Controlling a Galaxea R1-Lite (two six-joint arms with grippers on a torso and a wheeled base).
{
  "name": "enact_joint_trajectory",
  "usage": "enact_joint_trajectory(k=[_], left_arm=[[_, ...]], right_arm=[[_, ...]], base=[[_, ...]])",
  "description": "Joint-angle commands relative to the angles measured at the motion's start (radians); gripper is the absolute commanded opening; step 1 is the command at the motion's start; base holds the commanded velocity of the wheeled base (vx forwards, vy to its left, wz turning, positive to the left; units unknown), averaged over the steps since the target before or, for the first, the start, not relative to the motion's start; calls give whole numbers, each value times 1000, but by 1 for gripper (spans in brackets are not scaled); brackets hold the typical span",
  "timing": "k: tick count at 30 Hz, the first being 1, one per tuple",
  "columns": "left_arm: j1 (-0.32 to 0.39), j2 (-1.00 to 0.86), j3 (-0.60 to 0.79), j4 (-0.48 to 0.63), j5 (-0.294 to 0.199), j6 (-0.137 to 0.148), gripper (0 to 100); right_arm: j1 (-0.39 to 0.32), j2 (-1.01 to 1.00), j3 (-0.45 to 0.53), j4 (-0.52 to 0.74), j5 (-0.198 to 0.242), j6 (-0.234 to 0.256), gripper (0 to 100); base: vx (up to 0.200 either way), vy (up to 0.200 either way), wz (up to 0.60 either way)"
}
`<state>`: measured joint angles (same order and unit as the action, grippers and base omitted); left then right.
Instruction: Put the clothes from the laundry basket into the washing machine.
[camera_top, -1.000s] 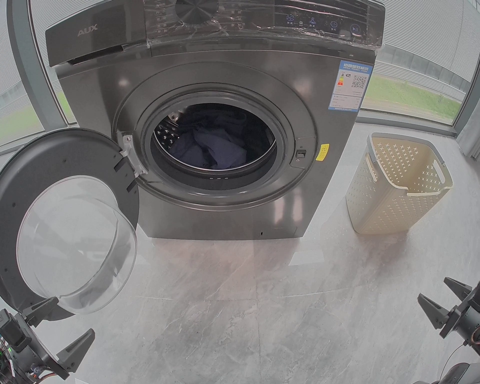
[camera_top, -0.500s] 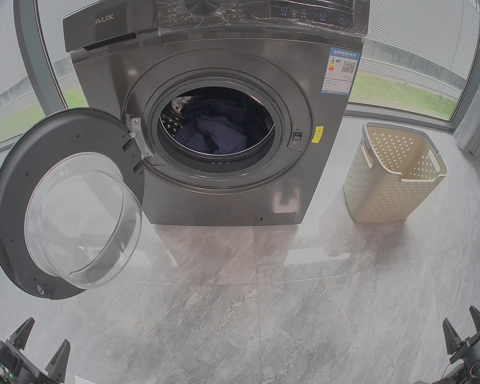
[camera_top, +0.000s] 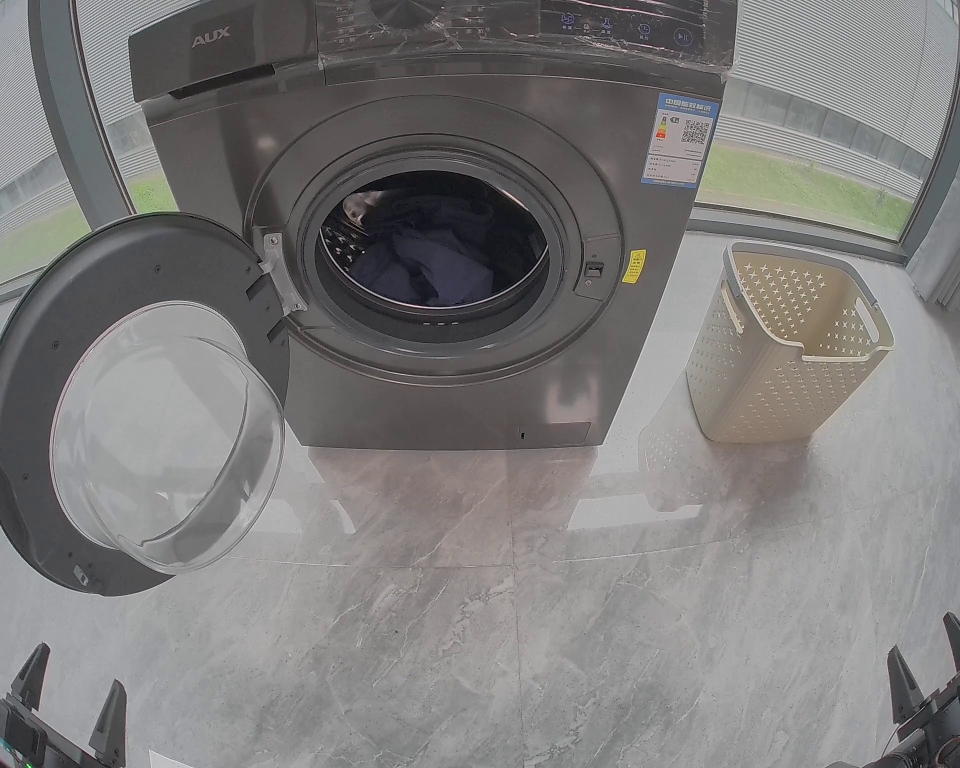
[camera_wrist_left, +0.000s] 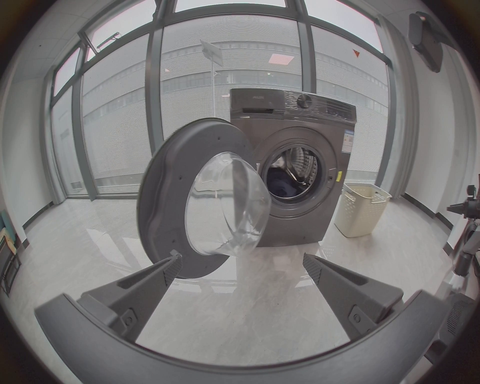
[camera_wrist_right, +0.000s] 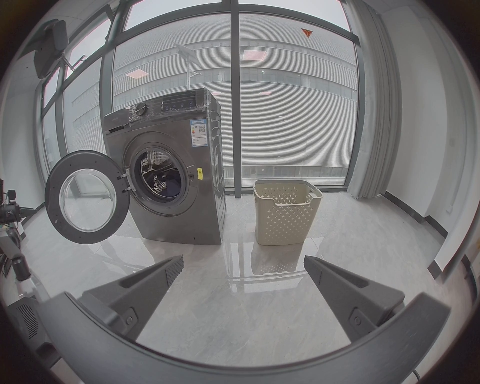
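Observation:
A grey washing machine stands ahead with its round door swung wide to the left. Dark blue clothes lie inside the drum. A cream laundry basket stands on the floor to the machine's right; no clothes are visible inside it. My left gripper is low at the left, open with nothing between its fingers. My right gripper is low at the right, also open and holding nothing. Both are well back from the machine. The left wrist view looks at the door and drum; the right wrist view looks at the basket and machine.
Polished grey marble floor stretches between me and the machine. Tall windows run behind the machine and basket. A white wall and a curtain close the right side. The open door juts into the left floor space.
The head camera pulled back from the machine, mostly in the first half second. Both grippers moved toward the lower corners of the head view and stayed open. Clothes, door and basket kept their places.

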<state>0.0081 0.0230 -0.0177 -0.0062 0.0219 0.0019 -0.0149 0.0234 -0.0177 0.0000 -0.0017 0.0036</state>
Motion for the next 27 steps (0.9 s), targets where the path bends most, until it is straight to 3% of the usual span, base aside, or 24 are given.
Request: enact_joint_trajectory(k=[1, 10, 27], left_arm=[[-7, -17, 16, 9, -31, 9, 100], [-7, -15, 16, 9, -33, 6, 100], [-7, -15, 16, 9, -33, 6, 100]], right_arm=[[3, -14, 16, 2, 12, -5, 100], [3, -14, 16, 2, 12, -5, 100], [3, -14, 16, 0, 12, -5, 100]], base=[[0, 0, 0], [0, 0, 0], [0, 200, 0]])
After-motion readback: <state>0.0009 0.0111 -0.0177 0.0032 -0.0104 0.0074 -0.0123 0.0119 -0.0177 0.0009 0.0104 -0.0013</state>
